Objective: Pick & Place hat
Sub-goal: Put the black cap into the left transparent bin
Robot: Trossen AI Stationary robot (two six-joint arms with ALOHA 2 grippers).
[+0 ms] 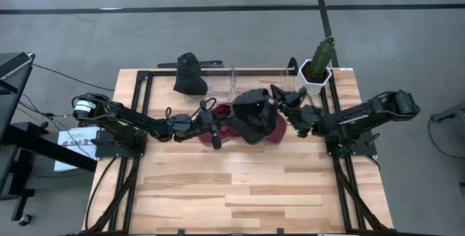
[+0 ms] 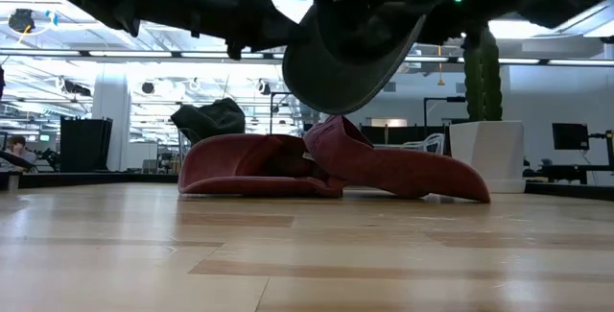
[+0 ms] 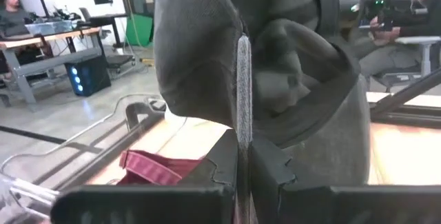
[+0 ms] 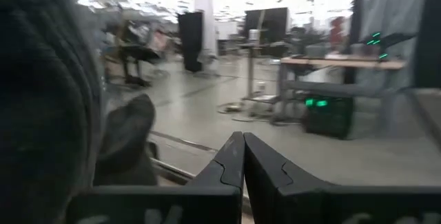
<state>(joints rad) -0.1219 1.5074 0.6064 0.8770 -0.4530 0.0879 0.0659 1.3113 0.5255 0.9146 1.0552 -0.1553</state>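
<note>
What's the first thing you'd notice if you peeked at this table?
A dark cap hangs in the air mid-table, a fold of it pinched by the left gripper. Under it lies a maroon hat, flat on the wood. A cactus in a white pot stands in the far right corner.

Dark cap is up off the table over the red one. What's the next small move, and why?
Probably carry the dark cap sideways before lowering. The left end effector is shut on a fold of it, and the low view shows it hanging clear above the red cap. Lowering here would drop it onto that cap. The right end effector is shut beside it; I can't see it gripping anything.
</note>
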